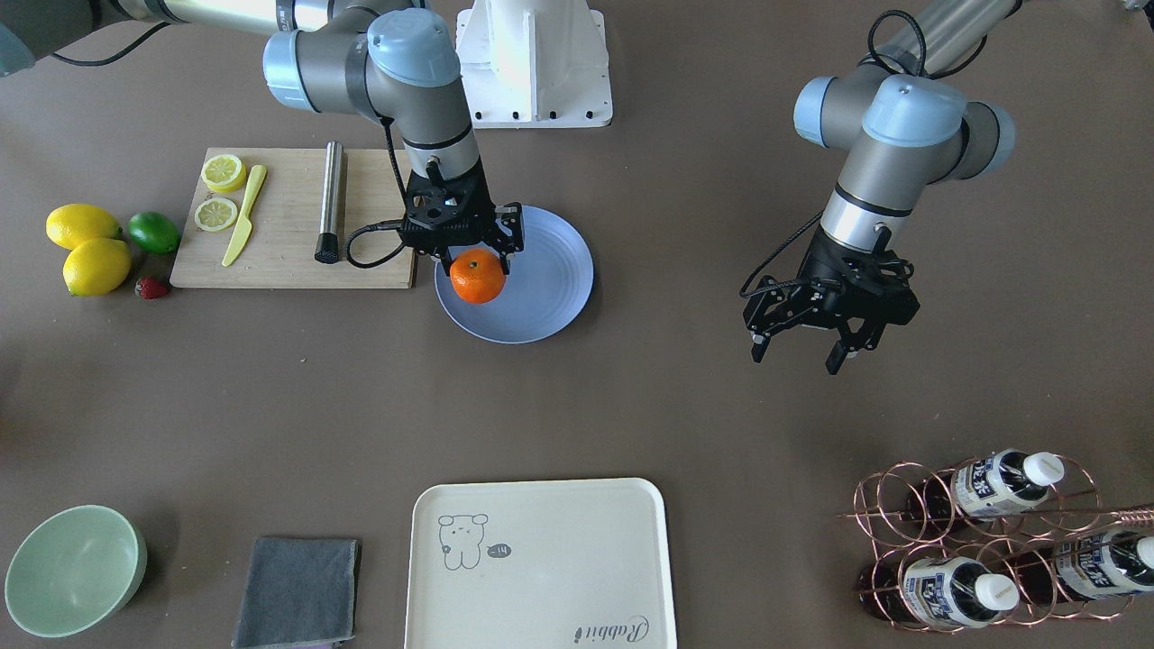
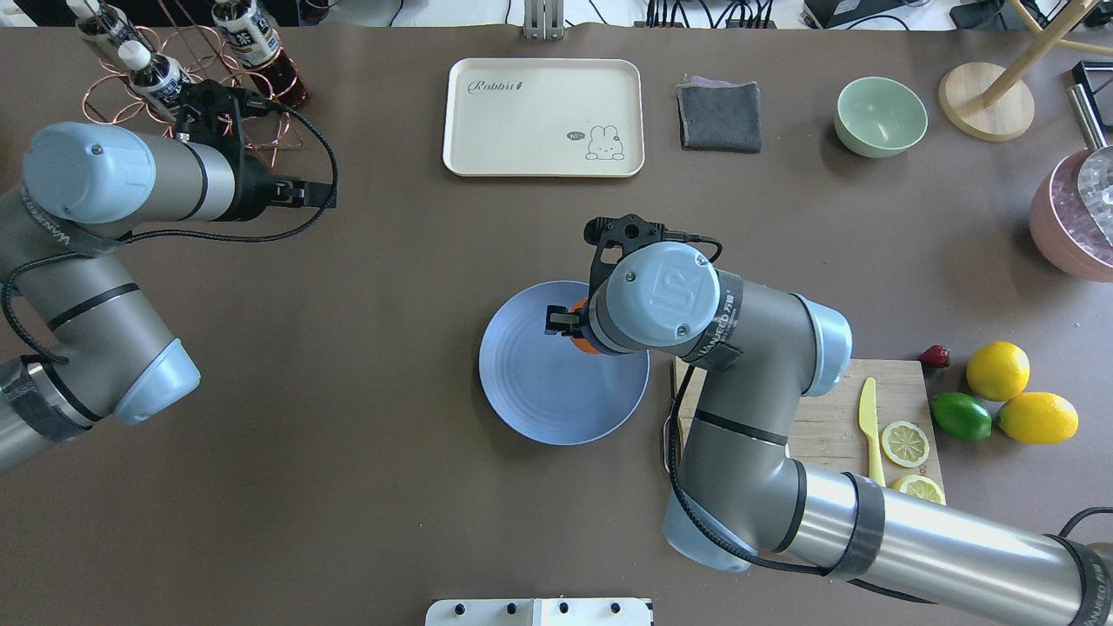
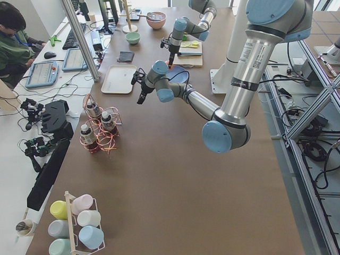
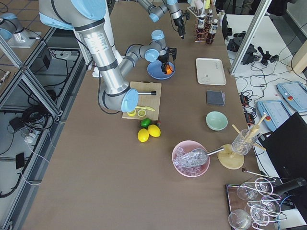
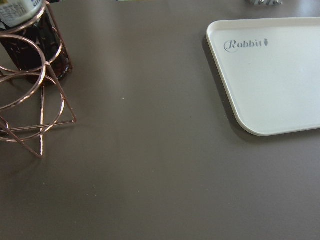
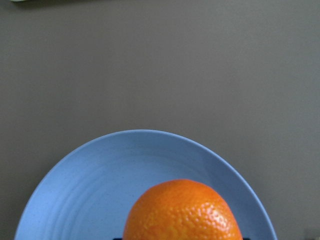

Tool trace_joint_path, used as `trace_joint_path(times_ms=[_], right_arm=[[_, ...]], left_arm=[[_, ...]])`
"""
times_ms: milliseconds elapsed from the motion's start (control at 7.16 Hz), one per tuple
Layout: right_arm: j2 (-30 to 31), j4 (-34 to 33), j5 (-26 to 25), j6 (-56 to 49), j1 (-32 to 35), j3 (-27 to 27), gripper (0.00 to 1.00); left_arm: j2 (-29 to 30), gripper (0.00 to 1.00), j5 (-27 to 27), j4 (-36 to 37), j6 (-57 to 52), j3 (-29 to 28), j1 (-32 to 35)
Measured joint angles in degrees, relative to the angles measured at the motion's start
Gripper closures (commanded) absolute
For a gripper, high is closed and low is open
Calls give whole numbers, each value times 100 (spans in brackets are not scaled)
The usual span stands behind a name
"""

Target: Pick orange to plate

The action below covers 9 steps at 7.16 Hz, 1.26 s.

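Exterior front-facing view: the right gripper [image 1: 476,263] is clenched on the orange [image 1: 478,278], one finger on either side of the fruit, over the plate [image 1: 552,270]. The fruit sits inside the rim, over the part of the plate nearest the cutting board [image 1: 288,225].

Step in hand, by my judgement: placement, with the carry still under way and the release outstanding. The orange still hangs clear of the plate, though no view shows the underside of the fruit.

The next move calls for a short, slanting descent toward the plate's middle until the fruit bears on the plate. The fingers should then spread, followed by a vertical retreat so the round fruit is not nudged into rolling toward the rim.

The left gripper [image 1: 799,356] hangs released and empty above the bare bench [image 1: 631,406], well apart from the work.

Obscured:
- In the overhead view the right wrist covers nearly all of the orange.
- The right wrist view cuts off the fruit's lower half and shows no fingers.
- The left wrist view shows only the bench, a corner of a tray [image 5: 280,80] and part of a wire rack [image 5: 30,100] with a bottle in it.
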<state>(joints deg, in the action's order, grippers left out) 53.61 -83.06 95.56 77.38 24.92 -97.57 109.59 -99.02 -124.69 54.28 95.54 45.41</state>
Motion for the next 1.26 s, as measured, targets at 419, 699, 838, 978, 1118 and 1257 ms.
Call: trace_joint_path(times_ms=[419,699,838,978,1118,1257], right_arm=[[-317,37,-95,39,-259,495,25],[-338,41,-99,67,-317,562,0],[-335,30,-97,163,-330,550,0],[-329,7,-87,280,-311,487,0],[-317,-28,-50,333,-233,362,0],[-299,-147,117,337,-51,154,0]], left_arm=[[-84,2,-275,15,-130,-130,273],[-88,2,-653,22,-142,-194,432],[-89,2,-806,21,-144,-210,476],[-95,2,-1009,34,-172,-216,538],[-110,2,-1350,155,-309,-210,658],[-138,2,-1760,408,-585,-192,859]])
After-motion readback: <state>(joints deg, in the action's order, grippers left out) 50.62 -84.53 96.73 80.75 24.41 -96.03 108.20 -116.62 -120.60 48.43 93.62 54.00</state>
